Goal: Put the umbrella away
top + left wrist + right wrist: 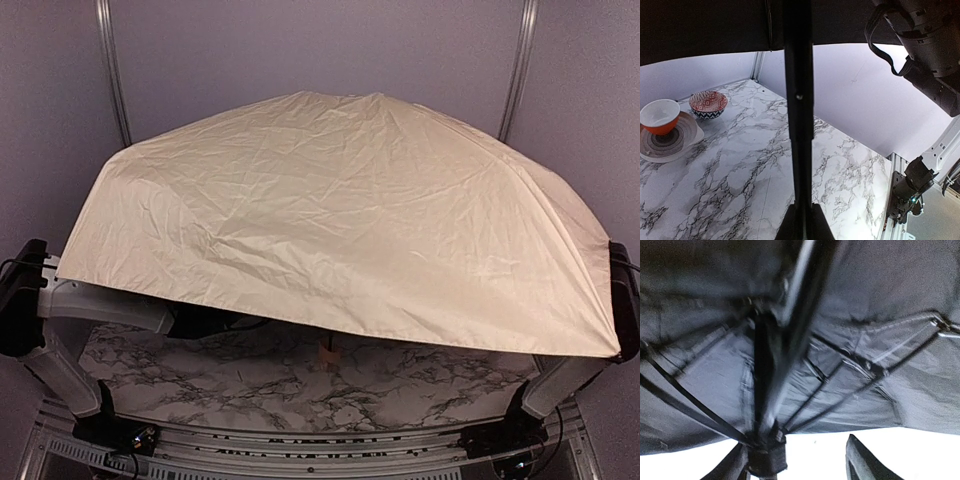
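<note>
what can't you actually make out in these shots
Top view: the umbrella canopy hides the left gripper, right gripper, orange bowl, patterned bowl and most of the table.
Left wrist view: the shaft blocks a strip of table; the bottom edge crops its gripper.
Right wrist view: ribs blurred; bottom edge crops its gripper, so contact with the hub is unclear.

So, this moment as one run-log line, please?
umbrella: fully open | left gripper: shut on its shaft | right gripper: open, underneath it
</note>
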Motion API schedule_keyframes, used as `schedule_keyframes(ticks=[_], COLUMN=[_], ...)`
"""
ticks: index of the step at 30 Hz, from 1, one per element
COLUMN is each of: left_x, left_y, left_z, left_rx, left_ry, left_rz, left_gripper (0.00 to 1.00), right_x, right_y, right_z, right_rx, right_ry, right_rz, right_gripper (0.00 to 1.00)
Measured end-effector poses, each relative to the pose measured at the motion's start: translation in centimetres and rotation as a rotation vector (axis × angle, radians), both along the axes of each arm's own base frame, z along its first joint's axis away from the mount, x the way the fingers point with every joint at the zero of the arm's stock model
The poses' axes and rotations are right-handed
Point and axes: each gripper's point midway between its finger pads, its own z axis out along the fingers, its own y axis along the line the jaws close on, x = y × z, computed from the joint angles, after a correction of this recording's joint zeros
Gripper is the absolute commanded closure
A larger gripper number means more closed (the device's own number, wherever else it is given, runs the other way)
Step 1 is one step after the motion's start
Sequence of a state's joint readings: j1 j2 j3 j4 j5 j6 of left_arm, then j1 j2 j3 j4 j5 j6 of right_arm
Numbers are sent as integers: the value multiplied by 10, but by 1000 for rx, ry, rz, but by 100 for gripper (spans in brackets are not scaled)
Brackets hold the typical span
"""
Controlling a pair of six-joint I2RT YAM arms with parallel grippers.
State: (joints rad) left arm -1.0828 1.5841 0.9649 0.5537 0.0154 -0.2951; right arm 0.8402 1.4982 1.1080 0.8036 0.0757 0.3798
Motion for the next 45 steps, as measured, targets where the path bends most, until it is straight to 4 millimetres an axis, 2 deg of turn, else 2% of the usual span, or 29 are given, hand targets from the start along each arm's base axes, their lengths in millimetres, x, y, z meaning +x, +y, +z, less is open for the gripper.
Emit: schedule_keyframes(ticks=[4, 6, 9, 18, 23, 28, 32, 36, 41, 45], left_x=[3, 5, 7, 10, 8, 8, 8, 9, 10, 10], left_y=[2, 4, 7, 8, 7, 6, 6, 7, 7, 7], left_z=[-3, -7, -14, -14, -15, -12, -13, -13, -13, -13], left_rx=[14, 30, 56, 63, 68, 60, 60, 61, 61, 62], left_ry=[-3, 7, 21, 21, 25, 25, 28, 27, 27, 25], left_rz=[26, 39, 58, 76, 64, 64, 69, 74, 77, 81], left_gripper=[100, 100, 100, 100, 100, 100, 100, 100, 100, 100], right_x=[-10, -17, -19, -3, 14, 21, 25, 26, 29, 31], right_y=[7, 9, 9, 4, -4, -8, -5, -3, 0, 2], right_z=[-10, -22, -35, -30, -14, -1, -3, -7, -17, -24], right_rx=[-62, -88, -125, -138, -95, -78, -88, -104, -146, -177], right_ry=[-74, -113, -122, -110, -97, -103, -97, -89, -70, -52], right_rz=[-12, -7, -24, -130, -183, -219, -224, -225, -226, -226], right_gripper=[31, 32, 35, 43, 46, 53, 53, 58, 49, 50])
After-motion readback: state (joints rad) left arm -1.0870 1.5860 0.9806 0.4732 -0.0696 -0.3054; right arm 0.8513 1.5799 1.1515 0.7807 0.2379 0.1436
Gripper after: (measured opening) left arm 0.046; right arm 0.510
